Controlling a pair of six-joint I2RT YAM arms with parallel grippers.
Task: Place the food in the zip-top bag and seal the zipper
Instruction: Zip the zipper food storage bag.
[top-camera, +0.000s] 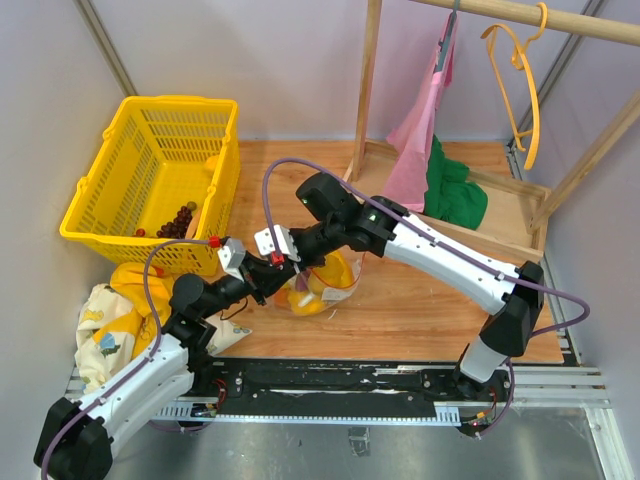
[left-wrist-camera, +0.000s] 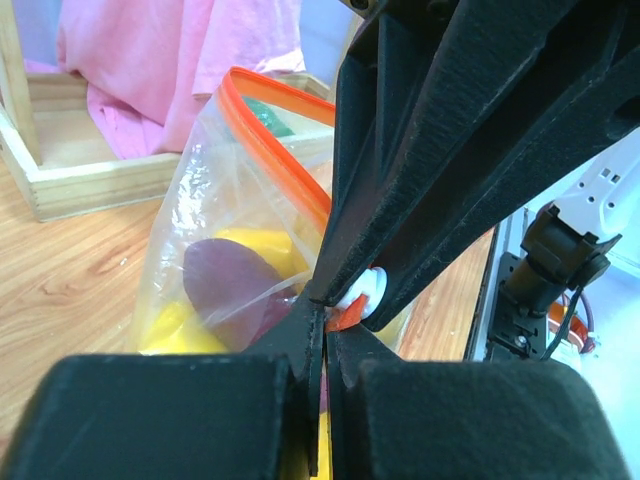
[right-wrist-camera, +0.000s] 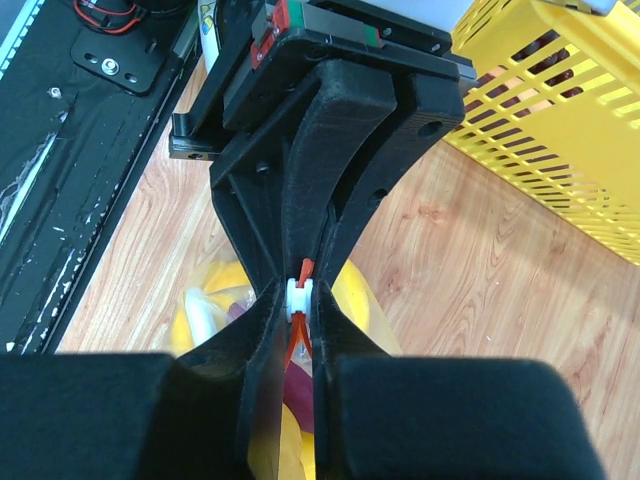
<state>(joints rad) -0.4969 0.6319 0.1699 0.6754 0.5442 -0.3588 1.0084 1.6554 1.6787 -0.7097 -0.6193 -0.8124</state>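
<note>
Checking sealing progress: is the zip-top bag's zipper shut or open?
Open, at least partly: the orange zipper strips arch apart at the zip-top bag's top.

Looking down along my right gripper (right-wrist-camera: 297, 325), I see its two black fingers rise from the bottom edge, nearly together. The orange-red zipper (right-wrist-camera: 296, 345) runs up the narrow slit between them. A small white slider (right-wrist-camera: 298, 297) sits at their tips. My left gripper (right-wrist-camera: 303, 262) reaches in from the top, its fingers pinched onto the same spot. Beneath them, the clear zip-top bag (right-wrist-camera: 200, 325) holds yellow toy food (right-wrist-camera: 215, 290). A yellow mesh basket (right-wrist-camera: 560, 130) stands at the upper right on the wooden counter (right-wrist-camera: 470, 270). A black base plate (right-wrist-camera: 90, 150) lies at the left.
</note>
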